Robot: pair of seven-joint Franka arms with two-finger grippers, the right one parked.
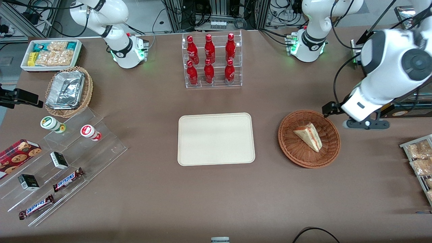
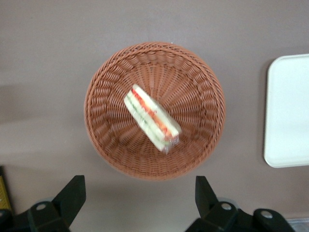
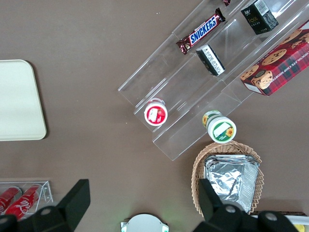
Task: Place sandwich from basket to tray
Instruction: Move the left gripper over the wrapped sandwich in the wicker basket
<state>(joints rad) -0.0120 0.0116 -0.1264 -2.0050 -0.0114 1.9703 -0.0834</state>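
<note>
Pincer (image 2: 137,203) spread wide, empty, above basket (image 2: 108,145) with sandwich (image 2: 152,118).

Six red bottles (image 1: 209,60), two Snickers bars (image 1: 67,179)

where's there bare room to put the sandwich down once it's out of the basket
The tray is bare all over. Brown table also lies open between the tray and the basket, and nearer the front camera than both. The sandwich fills the basket's middle. The open pincer hovers over the basket's edge.
</note>
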